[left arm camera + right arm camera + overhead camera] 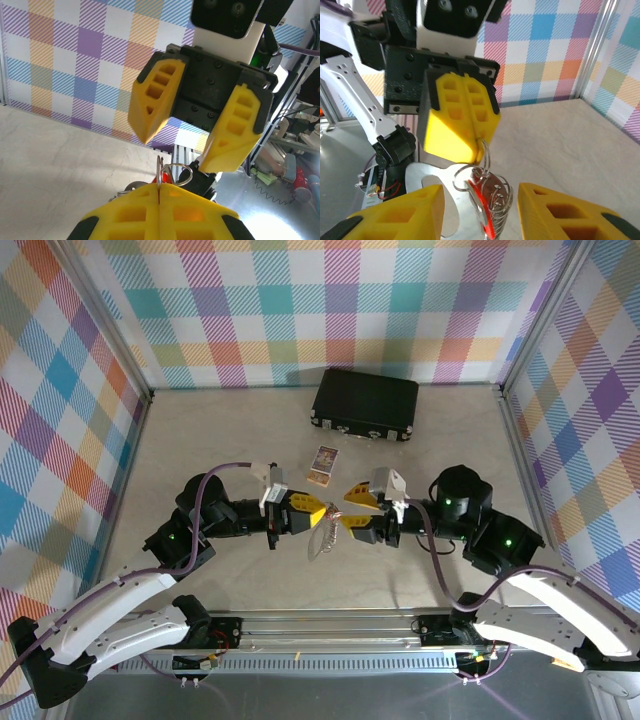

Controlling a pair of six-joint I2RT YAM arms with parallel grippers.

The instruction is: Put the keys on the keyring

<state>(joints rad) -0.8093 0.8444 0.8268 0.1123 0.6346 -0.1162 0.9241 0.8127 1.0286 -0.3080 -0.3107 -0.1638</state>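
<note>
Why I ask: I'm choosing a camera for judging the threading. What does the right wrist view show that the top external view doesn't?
Right wrist: a close look at the keys, red tag edge-on, hanging among wire loops under the shut left gripper. Top external: the black case and the printed card on the table. Both: the left gripper pinching the keyring, the right gripper open and facing it.

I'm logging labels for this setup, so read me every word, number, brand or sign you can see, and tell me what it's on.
Nothing here can be read as text.
Small printed card: it carries coloured print, too small to read.
Black case: no label or brand can be made out.
Red tag on the keys: blurred, no lettering to be made out.
</note>
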